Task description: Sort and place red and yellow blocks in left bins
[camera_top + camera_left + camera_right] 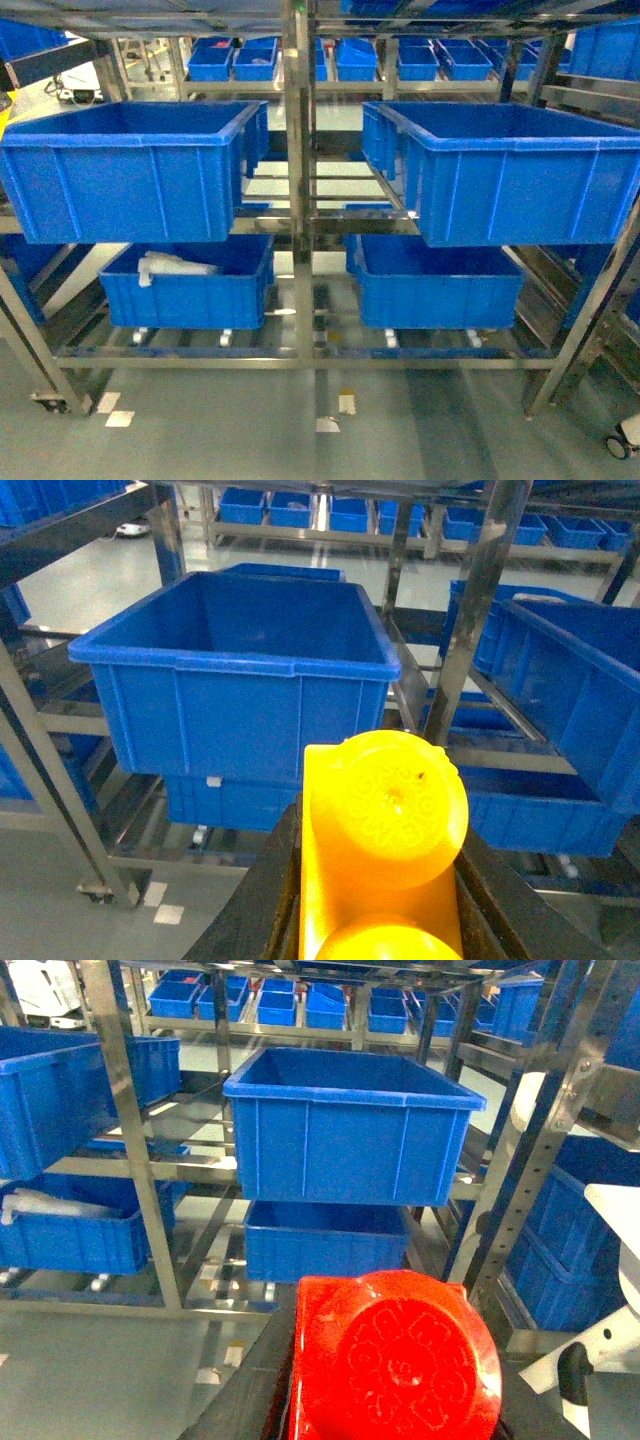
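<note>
Left gripper [385,920] grips the yellow block [385,830], poised facing the upper left bin [240,665]. Right gripper [395,1400] clamps the red block [395,1355], and faces the right bin [350,1145], so no crossover looks needed.

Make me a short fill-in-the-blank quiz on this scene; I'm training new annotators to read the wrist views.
1. The left gripper holds a ____ block.
2. The right gripper holds a ____ block.
3. All the bins on the rack are ____ in colour.
4. In the head view, the white bundle lies in the lower ____ bin.

Missing words: yellow; red; blue; left
</note>
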Motion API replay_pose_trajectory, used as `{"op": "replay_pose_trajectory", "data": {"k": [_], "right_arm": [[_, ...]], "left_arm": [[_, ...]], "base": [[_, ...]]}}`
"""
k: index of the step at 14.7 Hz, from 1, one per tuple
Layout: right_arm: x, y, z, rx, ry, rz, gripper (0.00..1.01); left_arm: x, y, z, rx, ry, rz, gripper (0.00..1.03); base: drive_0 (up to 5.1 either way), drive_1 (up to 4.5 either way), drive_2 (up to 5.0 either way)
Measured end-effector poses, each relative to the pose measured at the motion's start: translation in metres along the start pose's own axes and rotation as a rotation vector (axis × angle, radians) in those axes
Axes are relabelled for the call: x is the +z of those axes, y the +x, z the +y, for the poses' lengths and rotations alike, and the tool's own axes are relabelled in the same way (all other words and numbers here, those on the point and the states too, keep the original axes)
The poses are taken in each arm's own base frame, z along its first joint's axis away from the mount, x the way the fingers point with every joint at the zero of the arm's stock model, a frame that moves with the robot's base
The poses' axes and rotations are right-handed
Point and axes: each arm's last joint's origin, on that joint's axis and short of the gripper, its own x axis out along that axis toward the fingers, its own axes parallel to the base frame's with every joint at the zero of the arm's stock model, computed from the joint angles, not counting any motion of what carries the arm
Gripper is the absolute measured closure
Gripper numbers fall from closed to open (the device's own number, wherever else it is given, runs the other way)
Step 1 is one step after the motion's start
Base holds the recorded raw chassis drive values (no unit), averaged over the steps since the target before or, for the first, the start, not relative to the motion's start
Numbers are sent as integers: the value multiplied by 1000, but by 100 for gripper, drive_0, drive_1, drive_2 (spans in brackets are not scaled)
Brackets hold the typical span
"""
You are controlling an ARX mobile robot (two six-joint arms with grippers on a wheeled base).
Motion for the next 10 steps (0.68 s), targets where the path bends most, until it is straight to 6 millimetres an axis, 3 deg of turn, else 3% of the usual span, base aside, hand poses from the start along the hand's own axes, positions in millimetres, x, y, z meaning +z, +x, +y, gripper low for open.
{"op": "replay_pose_trajectory", "data": {"k": [10], "right_arm": [[0,0,0,0,0,1,74]], "left_arm": [[0,0,0,-1,1,2,75]], "base": [[-5,425,-435]]}}
